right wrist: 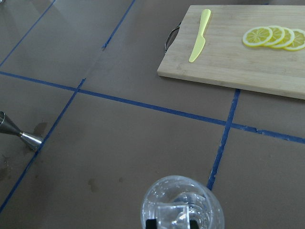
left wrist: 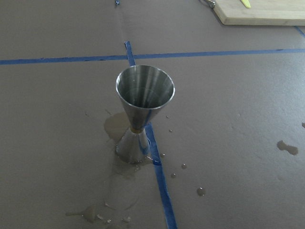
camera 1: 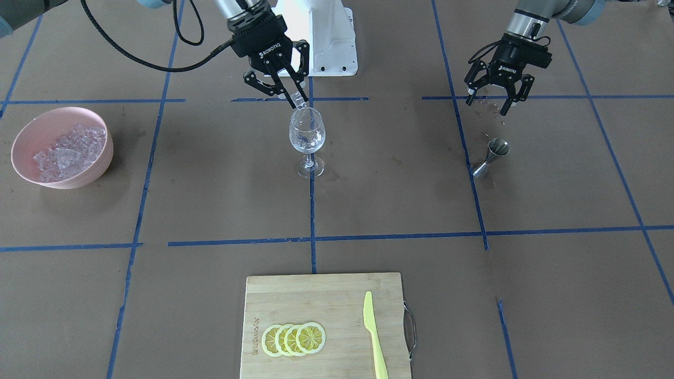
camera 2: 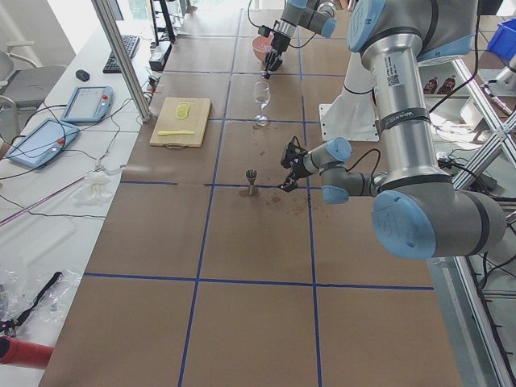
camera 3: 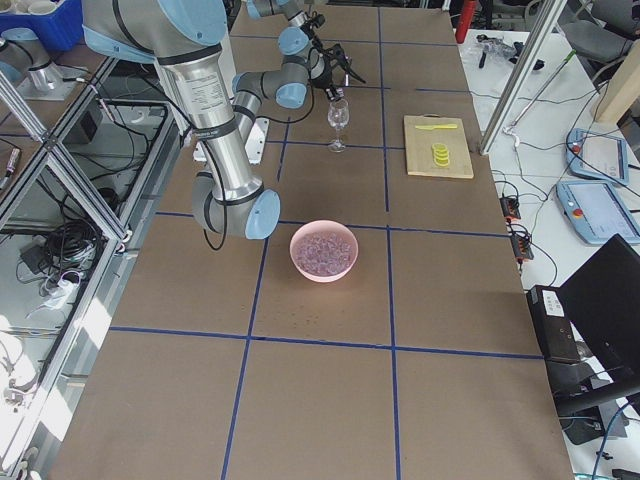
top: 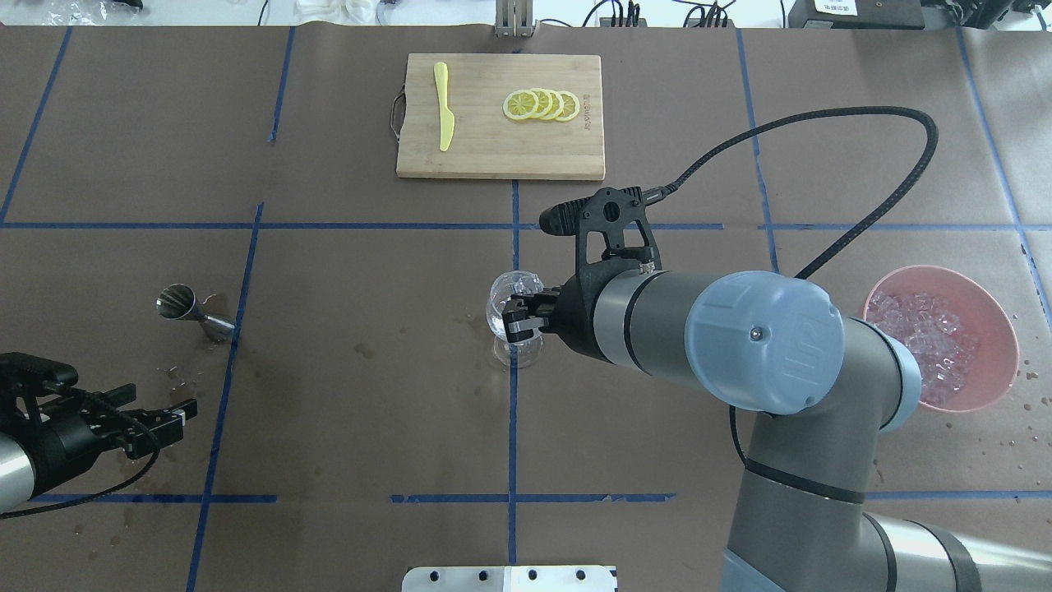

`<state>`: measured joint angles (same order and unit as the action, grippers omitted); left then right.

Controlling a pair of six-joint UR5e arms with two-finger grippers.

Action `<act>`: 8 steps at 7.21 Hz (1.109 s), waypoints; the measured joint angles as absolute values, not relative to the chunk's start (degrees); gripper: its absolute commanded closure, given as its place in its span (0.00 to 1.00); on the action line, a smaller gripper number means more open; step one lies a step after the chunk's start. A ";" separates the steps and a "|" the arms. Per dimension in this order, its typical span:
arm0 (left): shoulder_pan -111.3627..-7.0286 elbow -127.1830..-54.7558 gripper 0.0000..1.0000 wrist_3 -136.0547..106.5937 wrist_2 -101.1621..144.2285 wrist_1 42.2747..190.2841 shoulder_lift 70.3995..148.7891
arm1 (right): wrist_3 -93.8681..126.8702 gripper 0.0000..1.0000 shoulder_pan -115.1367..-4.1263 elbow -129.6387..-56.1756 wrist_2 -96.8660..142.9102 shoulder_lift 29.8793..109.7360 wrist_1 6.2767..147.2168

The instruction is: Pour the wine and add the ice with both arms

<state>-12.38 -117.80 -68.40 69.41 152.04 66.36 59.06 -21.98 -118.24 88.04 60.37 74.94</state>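
Note:
A clear stemmed wine glass [camera 1: 306,138] stands at the table's middle; it also shows in the overhead view [top: 496,300] and the right wrist view [right wrist: 181,202]. My right gripper [camera 1: 297,95] hangs just over its rim, shut on one ice cube [camera 1: 298,100], which shows between the fingertips in the right wrist view [right wrist: 172,212]. Some ice lies inside the glass. More ice [camera 1: 68,150] is heaped in a pink bowl [camera 1: 100,166]. My left gripper [camera 1: 488,104] is open and empty, a little behind a steel jigger [camera 1: 492,156] that stands upright [left wrist: 143,114].
A bamboo cutting board [camera 1: 316,300] on the operators' side carries lemon slices [camera 1: 294,338] and a yellow knife [camera 1: 374,337]. Drops of liquid lie on the brown paper around the jigger [top: 185,311]. The white pedestal [camera 1: 329,37] stands behind the glass.

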 measured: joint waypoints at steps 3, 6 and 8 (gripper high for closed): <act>-12.53 -123.34 0.00 -69.83 71.97 145.70 66.11 | 59.06 0.82 -21.16 -117.64 87.88 59.95 75.37; -12.74 -124.72 0.00 -69.96 72.91 144.41 66.10 | 59.24 0.04 -21.10 -117.45 87.50 59.85 75.63; -12.87 -126.16 0.00 -69.96 73.37 143.24 66.09 | 59.66 0.01 -21.09 -117.54 87.20 59.80 76.18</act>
<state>-12.87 -126.16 -69.96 73.37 143.24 66.09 59.66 -21.09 -117.54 87.20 59.80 76.18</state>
